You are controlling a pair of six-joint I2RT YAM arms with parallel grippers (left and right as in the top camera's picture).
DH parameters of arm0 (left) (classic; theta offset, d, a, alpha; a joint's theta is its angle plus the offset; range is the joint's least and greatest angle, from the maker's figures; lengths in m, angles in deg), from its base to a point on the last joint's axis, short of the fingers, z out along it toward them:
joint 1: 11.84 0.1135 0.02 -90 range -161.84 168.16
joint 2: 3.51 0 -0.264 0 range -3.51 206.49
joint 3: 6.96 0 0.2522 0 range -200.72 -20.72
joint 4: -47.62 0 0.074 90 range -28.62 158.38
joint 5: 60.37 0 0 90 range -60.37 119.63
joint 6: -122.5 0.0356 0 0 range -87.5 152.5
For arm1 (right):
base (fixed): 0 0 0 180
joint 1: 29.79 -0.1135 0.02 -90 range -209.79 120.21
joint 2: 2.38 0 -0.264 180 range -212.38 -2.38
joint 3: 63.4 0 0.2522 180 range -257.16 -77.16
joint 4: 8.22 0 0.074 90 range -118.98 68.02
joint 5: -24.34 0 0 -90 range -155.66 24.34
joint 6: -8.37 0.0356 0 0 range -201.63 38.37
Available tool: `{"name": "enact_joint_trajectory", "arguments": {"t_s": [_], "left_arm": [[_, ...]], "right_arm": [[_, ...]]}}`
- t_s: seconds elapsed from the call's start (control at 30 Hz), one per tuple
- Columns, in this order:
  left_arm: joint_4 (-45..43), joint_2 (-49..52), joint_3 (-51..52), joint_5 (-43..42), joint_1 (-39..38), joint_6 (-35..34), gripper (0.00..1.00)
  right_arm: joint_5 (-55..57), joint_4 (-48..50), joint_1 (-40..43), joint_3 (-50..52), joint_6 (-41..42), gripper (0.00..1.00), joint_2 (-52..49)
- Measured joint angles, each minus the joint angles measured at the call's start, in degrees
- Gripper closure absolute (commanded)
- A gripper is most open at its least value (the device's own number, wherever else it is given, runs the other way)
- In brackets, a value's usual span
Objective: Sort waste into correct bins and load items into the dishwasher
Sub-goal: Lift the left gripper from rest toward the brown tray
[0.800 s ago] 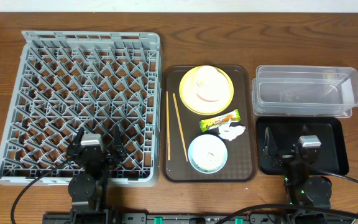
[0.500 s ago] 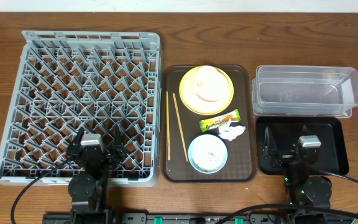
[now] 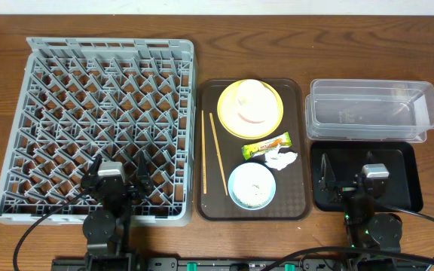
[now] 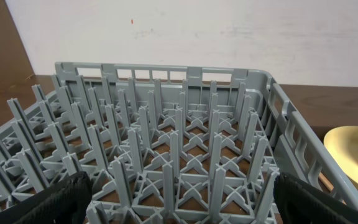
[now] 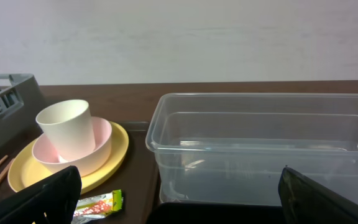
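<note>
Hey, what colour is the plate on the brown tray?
Yellow. The plate shows best in the overhead view.

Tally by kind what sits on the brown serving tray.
yellow plate: 1
bowls: 2, pinkish bowl and light blue bowl
white cup: 1
chopsticks: 2
snack wrapper: 1
tissue: 1
Total: 8
Bowl contents unclear, not counted.

Left, dish rack [image 3: 111, 44]; centre, brown serving tray [image 3: 292, 181]; right, clear tub [image 3: 368, 113] and black tray [image 3: 405, 181].
</note>
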Motion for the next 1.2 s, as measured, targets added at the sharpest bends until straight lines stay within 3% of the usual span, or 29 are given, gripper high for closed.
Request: {"name": "enact_joint_trajectory", "arguments": {"t_s": [0.5, 0.73, 0.83, 0.97, 1.2], "left_arm": [[-0.2, 0.0, 0.0, 0.1, 0.0, -2.0, 0.05], [-5.9, 0.1, -1.3, -3.0, 0.0, -5.9, 0.05], [-0.3, 0.8, -8.1, -5.5, 0.0, -9.7, 0.05], [10.3, 6.1, -25.0, -8.1, 0.0, -13.5, 0.05], [40.9, 28.9, -63.0, -15.4, 0.0, -15.0, 0.05]], "right_arm": [[0.0, 0.0, 0.0, 0.0, 0.0, 0.01, 0.0], [0.0, 0.0, 0.0, 0.0, 0.0, 0.01, 0.0], [0.0, 0.0, 0.0, 0.0, 0.0, 0.01, 0.0], [-0.1, 0.0, 0.0, 0.0, 0.0, 0.01, 0.0], [-0.1, 0.0, 0.0, 0.0, 0.0, 0.01, -0.2]]}}
